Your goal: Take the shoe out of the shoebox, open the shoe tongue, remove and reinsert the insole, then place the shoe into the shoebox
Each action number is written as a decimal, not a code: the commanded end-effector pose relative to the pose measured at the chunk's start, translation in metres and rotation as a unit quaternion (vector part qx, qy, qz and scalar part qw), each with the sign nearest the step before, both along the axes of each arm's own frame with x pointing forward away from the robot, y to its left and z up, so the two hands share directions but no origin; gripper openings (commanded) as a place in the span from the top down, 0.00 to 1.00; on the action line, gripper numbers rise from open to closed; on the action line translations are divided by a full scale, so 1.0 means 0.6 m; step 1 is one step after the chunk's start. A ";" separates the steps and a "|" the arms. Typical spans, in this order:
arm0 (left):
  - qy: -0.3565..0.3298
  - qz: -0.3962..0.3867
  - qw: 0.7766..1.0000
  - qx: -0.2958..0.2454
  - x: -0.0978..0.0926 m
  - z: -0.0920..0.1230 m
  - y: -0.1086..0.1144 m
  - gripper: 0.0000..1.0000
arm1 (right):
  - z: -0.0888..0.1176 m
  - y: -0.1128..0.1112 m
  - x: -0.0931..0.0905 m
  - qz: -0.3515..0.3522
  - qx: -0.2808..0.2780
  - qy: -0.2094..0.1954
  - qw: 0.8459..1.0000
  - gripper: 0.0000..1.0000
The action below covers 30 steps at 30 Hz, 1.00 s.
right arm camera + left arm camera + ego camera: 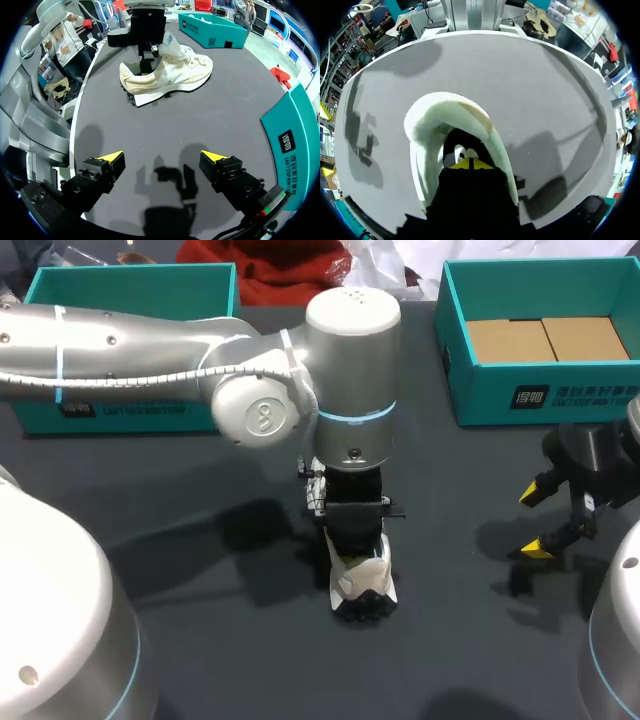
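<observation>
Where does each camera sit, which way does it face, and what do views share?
Head view: above and behind, looking down on the table; left arm and right end effector show.
Left wrist view: on that wrist, looking into the shoe; left end effector shows.
Right wrist view: on that wrist, facing across the table; right end effector shows, open.
All share the shoe.

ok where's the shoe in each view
head view: shoe mid-table, partly under left arm.
left wrist view: its heel collar rings the left gripper.
right wrist view: whole shoe ahead of the open right gripper.
shared landmark: left gripper in the shoe's opening.
</observation>
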<state>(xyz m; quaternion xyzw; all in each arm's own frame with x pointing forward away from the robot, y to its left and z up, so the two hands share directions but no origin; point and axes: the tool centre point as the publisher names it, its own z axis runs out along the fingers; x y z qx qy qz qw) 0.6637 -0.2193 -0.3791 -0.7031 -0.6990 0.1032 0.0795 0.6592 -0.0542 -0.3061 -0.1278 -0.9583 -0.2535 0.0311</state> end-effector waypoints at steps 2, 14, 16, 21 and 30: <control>-0.004 -0.009 1.000 0.013 -0.004 0.038 0.007 1.00 | 0.000 0.000 -0.004 -0.001 -0.001 -0.002 1.000 0.00; -0.050 -0.022 0.996 0.068 -0.027 -0.035 0.014 1.00 | 0.000 0.000 -0.004 -0.001 -0.001 -0.002 1.000 0.00; -0.051 -0.018 0.996 0.072 -0.023 -0.050 0.020 1.00 | 0.000 0.000 -0.004 -0.001 -0.001 -0.002 1.000 0.00; -0.045 0.007 0.998 0.053 -0.014 -0.066 0.024 1.00 | 0.000 0.000 -0.004 -0.001 -0.001 -0.002 1.000 0.00; -0.043 0.050 0.998 -0.025 0.002 0.000 0.011 1.00 | 0.000 0.000 -0.004 -0.001 -0.001 -0.002 1.000 0.00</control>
